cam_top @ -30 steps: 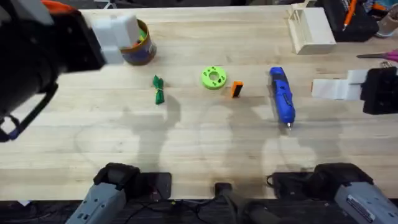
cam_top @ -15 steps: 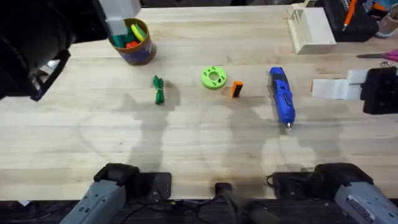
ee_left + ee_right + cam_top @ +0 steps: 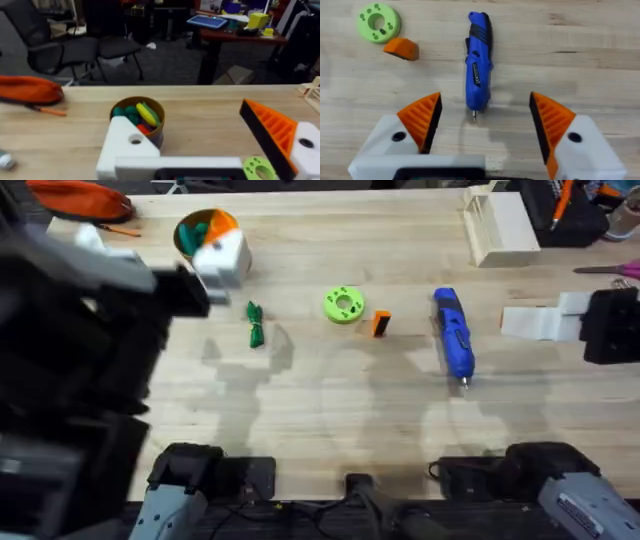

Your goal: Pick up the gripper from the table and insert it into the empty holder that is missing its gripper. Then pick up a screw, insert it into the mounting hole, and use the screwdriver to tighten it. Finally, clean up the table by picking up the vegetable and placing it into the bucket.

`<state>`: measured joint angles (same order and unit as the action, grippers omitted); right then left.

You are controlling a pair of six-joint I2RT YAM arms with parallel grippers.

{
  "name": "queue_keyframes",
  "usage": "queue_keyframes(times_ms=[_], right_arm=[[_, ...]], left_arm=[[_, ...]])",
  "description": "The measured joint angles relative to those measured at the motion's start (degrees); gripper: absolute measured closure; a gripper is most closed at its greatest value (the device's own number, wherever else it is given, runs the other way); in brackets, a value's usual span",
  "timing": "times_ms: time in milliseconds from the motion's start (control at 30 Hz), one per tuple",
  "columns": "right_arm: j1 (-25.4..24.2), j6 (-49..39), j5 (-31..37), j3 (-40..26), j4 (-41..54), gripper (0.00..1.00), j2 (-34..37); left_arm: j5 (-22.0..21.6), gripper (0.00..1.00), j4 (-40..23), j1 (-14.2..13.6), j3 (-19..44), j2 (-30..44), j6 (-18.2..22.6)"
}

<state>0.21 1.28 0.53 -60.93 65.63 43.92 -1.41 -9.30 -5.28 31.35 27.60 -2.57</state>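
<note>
The orange gripper (image 3: 380, 323) (image 3: 401, 48) lies on the table between a lime green disc (image 3: 343, 305) and the blue screwdriver (image 3: 452, 335) (image 3: 478, 67). My left gripper (image 3: 182, 120) is open above the table. One side of it is the empty holder (image 3: 125, 145) (image 3: 222, 262), white, with a round hole on top, and the other carries an orange finger (image 3: 272, 130). Just beyond it stands the bucket (image 3: 138, 117) (image 3: 203, 230), holding toys. The green vegetable (image 3: 255, 323) lies near the bucket. My right gripper (image 3: 485, 95) (image 3: 505, 323) hangs open over the screwdriver's tip. The screw is in the lime green disc.
A pale wooden box (image 3: 500, 225) stands at the back right. An orange pouch (image 3: 80, 198) (image 3: 27, 89) lies at the back left. Dark gear and scissors sit at the far right edge. The near half of the table is bare wood.
My left arm has swung down and toward the near side. Its side with the orange finger moved from the bucket's far side to its near right. The right arm has not moved.
</note>
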Motion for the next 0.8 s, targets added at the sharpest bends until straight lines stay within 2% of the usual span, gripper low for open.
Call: queue_keyframes(times_ms=[133,267,433,600,800], right_arm=[[0.0,0.0,-0.02,0.0,0.0,0.009,0.0],[0.0,0.0,-0.01,0.0,-0.02,0.008,0.0],[0.0,0.0,-0.02,0.0,-0.01,0.008,0.0],[0.0,0.0,-0.02,0.0,-0.02,0.008,0.0],[0.0,0.0,-0.01,0.0,0.0,0.008,0.0]], left_arm=[[4.77,0.015,6.28,1.63,-9.18,-6.81,2.41],[9.25,0.015,8.5,3.28,-15.99,-12.95,3.45],[14.89,0.015,8.53,4.78,-21.49,-19.73,3.93],[19.59,0.015,9.07,4.96,-25.6,-26.34,3.91],[28.47,0.015,11.62,4.94,-28.65,-27.34,3.65]])
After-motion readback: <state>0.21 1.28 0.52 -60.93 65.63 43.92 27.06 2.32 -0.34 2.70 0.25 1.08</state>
